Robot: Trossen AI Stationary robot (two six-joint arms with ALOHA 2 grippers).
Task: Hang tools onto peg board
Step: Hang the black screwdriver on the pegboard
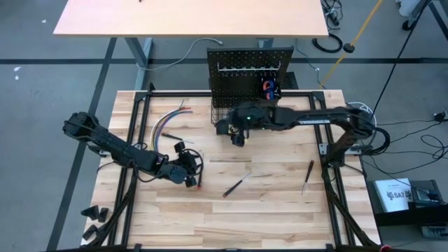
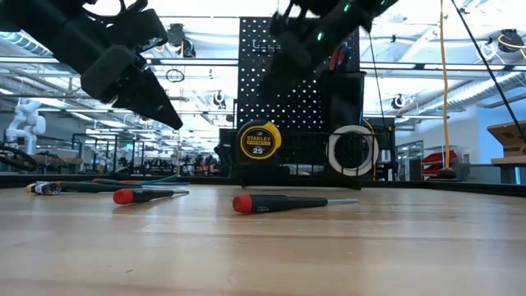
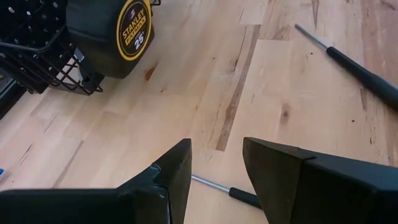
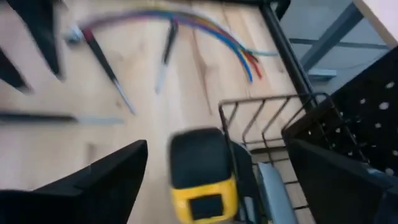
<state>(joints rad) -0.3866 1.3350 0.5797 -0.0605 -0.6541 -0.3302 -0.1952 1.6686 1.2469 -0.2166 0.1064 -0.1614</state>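
Observation:
The yellow and black tape measure (image 2: pixel 260 141) stands on edge on the table, against the outer front of the black wire basket (image 3: pixel 31 56) at the foot of the peg board (image 1: pixel 248 66). My right gripper (image 4: pixel 217 146) hovers open above the tape measure (image 4: pixel 202 177) without touching it. My left gripper (image 3: pixel 214 168) is open at mid-left of the table, slanting down, with nothing between its fingers. A screwdriver's shaft (image 3: pixel 214 185) lies on the wood beneath it. Two more red and black screwdrivers (image 1: pixel 236 185) (image 1: pixel 306 176) lie flat on the table.
A bundle of coloured wires (image 1: pixel 168 122) lies at the far left of the table. A red and blue item (image 1: pixel 269 87) sits at the board's right. A white ring (image 2: pixel 353 150) shows at the basket's right end. Bare wood lies along the near edge.

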